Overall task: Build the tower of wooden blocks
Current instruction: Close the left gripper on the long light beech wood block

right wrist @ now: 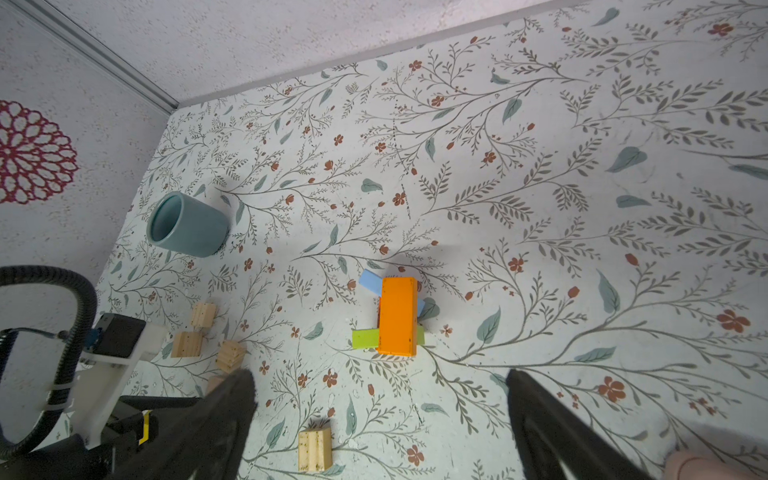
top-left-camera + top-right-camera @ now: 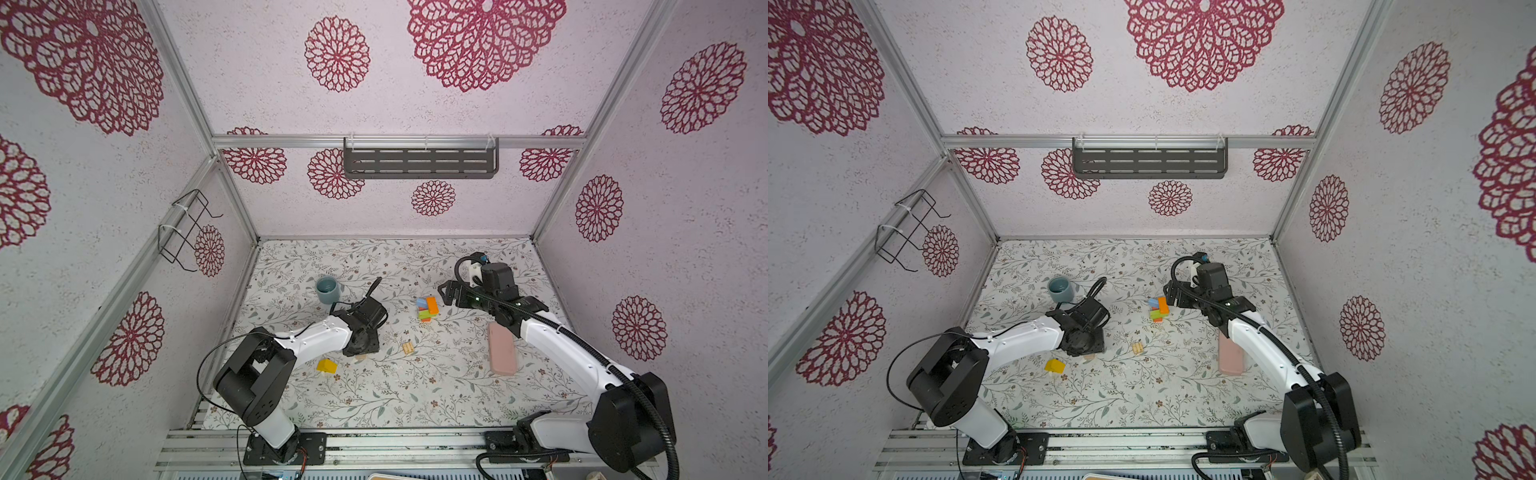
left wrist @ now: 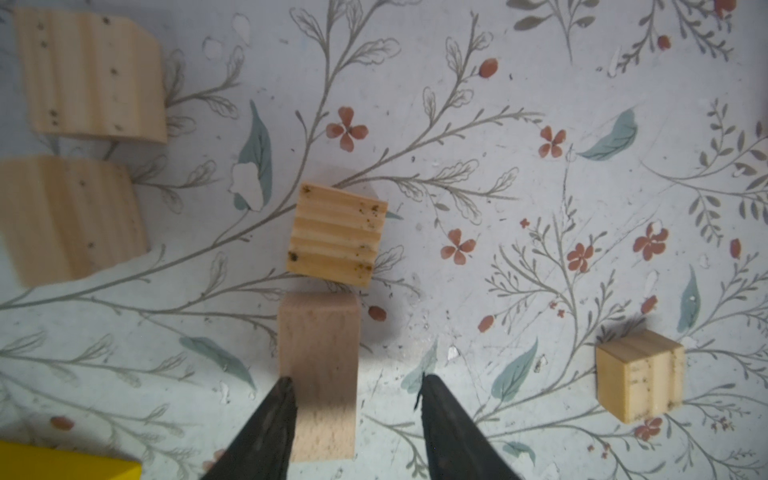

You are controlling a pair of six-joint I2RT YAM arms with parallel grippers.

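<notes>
Floral tabletop (image 2: 415,395) lay mostly bare toward its front edge. In both top views the left arm (image 2: 316,336) hid most wood blocks. Its wrist view showed five plain wood blocks (image 3: 336,235), two of them cropped, and a cut-off yellow block (image 3: 62,463). The left gripper (image 3: 355,378) stood part-open astride a smooth block (image 3: 318,332), one finger clear of it. The right gripper (image 1: 380,373) gaped empty near the mid-table tower (image 1: 398,316).

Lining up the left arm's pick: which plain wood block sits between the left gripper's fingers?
The smooth, ungrooved block: it alone lies between the left gripper's open fingers, close against one. The nearest grooved block lies just past the fingertips.
</notes>
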